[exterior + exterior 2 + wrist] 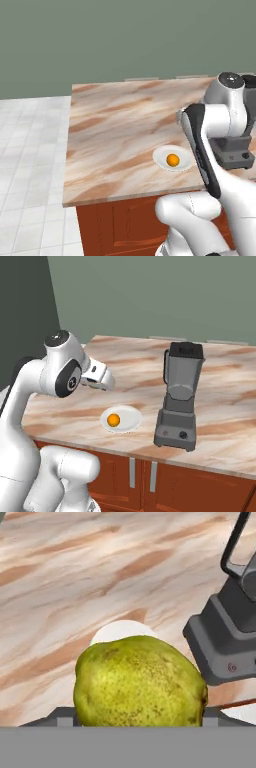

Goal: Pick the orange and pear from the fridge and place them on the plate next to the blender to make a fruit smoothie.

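Note:
The orange [173,160] [114,420] lies on the white plate [160,157] [131,418], just left of the grey blender [180,396] [225,647] on the marble counter. In the hand view the yellow-green pear [140,682] fills the lower middle and hides the fingertips. The gripper [106,381] is shut on it and hovers above the counter, a little behind and left of the plate. The plate's rim [122,628] peeks out just beyond the pear. The fridge's door and shelves are out of view.
The counter [115,125] ends at a front edge above red-brown cabinets [150,486], and white floor tiles [30,150] lie to its left. A tall dark slab [25,311] stands at the left of the right base view. My own arm [200,145] covers part of the blender.

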Motion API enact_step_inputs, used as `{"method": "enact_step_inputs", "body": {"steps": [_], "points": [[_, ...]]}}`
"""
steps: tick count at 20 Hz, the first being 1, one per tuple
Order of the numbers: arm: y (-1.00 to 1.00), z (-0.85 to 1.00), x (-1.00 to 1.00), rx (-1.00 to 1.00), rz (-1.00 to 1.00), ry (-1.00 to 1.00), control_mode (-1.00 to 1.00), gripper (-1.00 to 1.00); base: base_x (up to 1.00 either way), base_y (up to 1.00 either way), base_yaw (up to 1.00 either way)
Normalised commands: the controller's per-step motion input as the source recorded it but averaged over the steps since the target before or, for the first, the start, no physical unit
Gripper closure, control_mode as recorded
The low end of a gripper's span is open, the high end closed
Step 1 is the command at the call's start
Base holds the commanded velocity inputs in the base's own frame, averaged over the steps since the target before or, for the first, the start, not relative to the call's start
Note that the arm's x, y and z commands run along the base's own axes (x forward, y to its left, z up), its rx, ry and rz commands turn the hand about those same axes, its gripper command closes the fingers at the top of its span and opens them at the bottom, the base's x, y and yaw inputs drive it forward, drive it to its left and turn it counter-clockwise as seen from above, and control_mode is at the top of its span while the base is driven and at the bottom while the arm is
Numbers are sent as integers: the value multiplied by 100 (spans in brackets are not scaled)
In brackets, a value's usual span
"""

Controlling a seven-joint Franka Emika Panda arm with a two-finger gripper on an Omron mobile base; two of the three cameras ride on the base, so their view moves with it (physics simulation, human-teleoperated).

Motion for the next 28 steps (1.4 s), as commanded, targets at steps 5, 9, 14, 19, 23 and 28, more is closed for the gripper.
{"method": "enact_step_inputs", "body": {"steps": [5,9,14,19,23,28], "points": [[-29,-72,88,2,-3,66,-100,100,0,0,0],[-23,-91,67,17,0,15,-100,100,0,0,0],[-22,-85,69,6,0,1,-100,100,0,0,0],[-2,-72,54,-5,0,0,-100,100,0,0,0],[0,-71,40,-9,0,-1,-100,100,0,0,0],[-1,-82,28,-6,0,0,-100,100,0,0,0]]}}
